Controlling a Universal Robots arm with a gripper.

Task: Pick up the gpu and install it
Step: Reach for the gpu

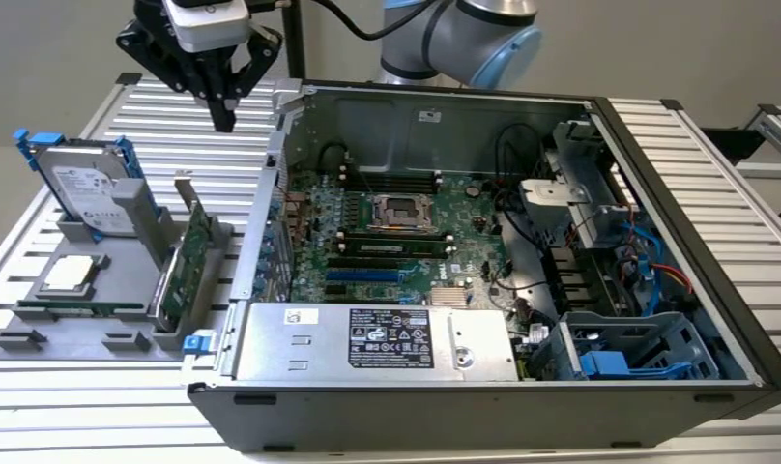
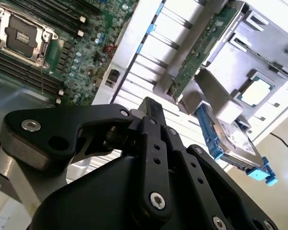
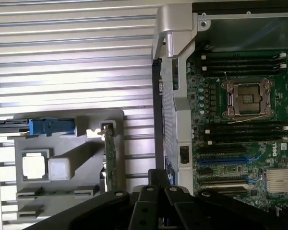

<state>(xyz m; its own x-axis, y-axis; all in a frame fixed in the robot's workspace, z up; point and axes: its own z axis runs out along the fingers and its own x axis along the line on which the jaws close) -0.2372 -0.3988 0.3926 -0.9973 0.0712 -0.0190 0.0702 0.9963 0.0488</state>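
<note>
- Nearest us in the exterior view, the ribbed aluminium counter [image 1: 81,416] carries an open black sheet-metal computer case [image 1: 494,416]. A boxy silver power supply [image 1: 364,338] lies along the case's front edge.
- Behind the supply we see the flat green motherboard [image 1: 390,227] with its square metal socket.
- On the exterior view's left, just beside the case, a grey moulded plastic holder [image 1: 107,340] sits on the slats.
- The gpu [image 1: 190,256] stands on edge in a slot of that holder. It is a thin green board outside the case, with nothing touching it but the holder.
- A square silver processor chip [image 1: 74,274] lies flat in the holder, and a shiny hard drive [image 1: 88,184] with blue rails stands propped behind it.
- Farthest back, the black gripper [image 1: 223,121] hangs over the counter beyond the holder, well apart from the gpu. Its jaws are pressed together into one narrow point and grip nothing.
</note>
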